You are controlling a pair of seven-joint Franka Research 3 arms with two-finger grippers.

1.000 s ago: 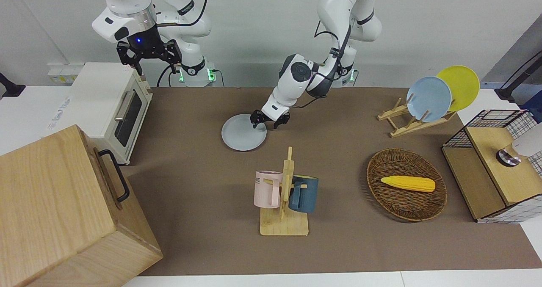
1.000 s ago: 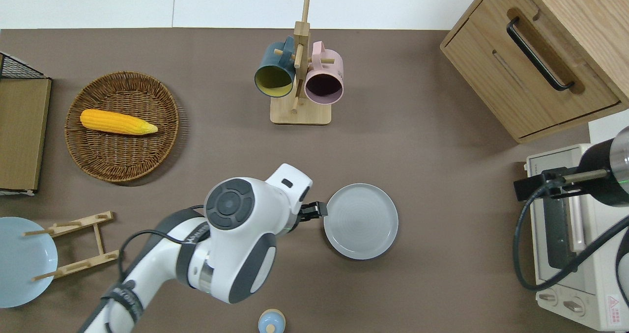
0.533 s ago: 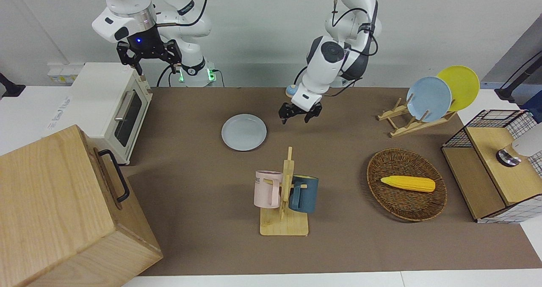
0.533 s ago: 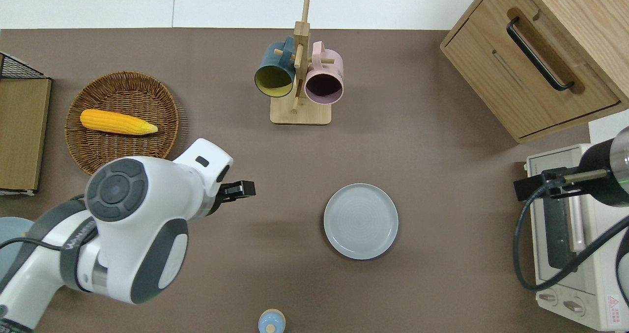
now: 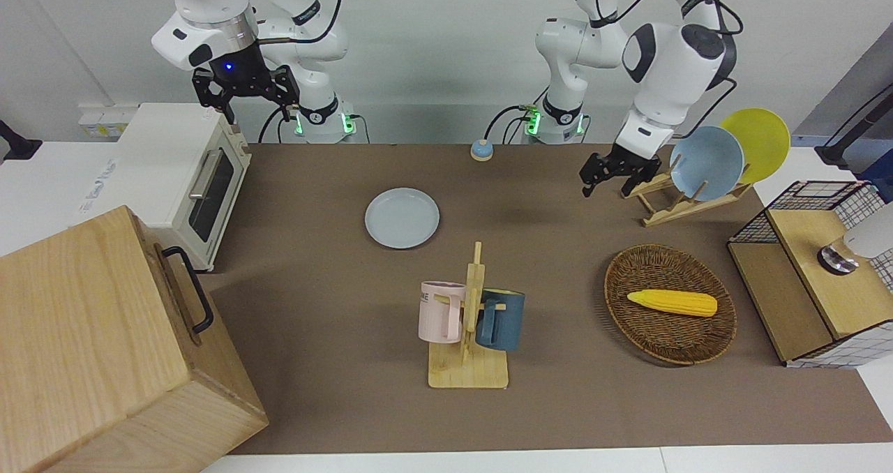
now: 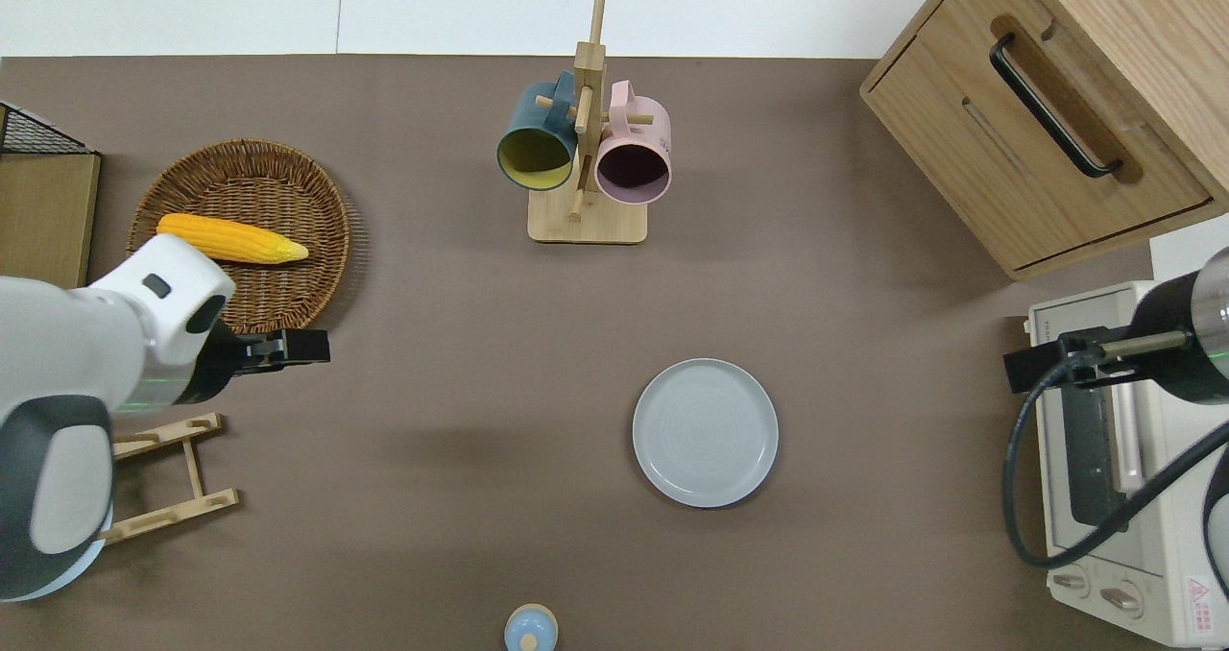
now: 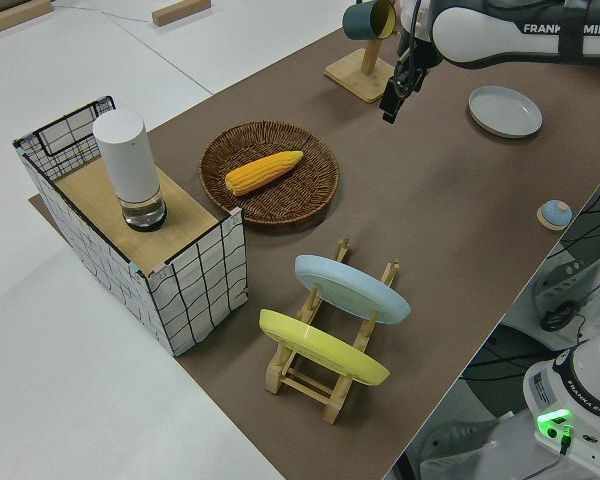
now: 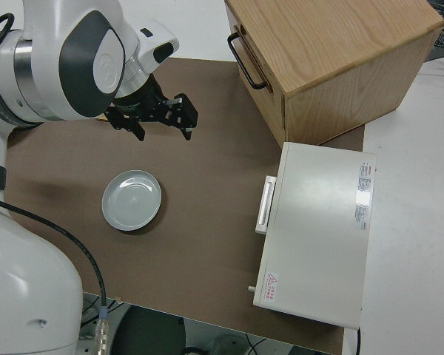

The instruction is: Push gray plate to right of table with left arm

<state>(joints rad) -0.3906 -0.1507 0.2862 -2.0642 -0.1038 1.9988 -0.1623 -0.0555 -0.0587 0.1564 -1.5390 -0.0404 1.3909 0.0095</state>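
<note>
My left gripper (image 5: 616, 174) is hanging with fingers spread, holding nothing, near the wicker basket (image 6: 288, 291) that is holding one corn cob (image 6: 230, 238). The gray plate (image 6: 705, 432) is sitting empty mid-table (image 6: 461, 344), well apart from it, nearer the right arm's end. My right arm is parked.

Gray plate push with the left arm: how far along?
Looks done: the gray plate lies flat on the table, toward the toaster oven, not touching it. In hand: nothing; the left gripper hangs clear of it, beside the wicker basket. Left: at most parking that arm. The right arm is parked.
</note>
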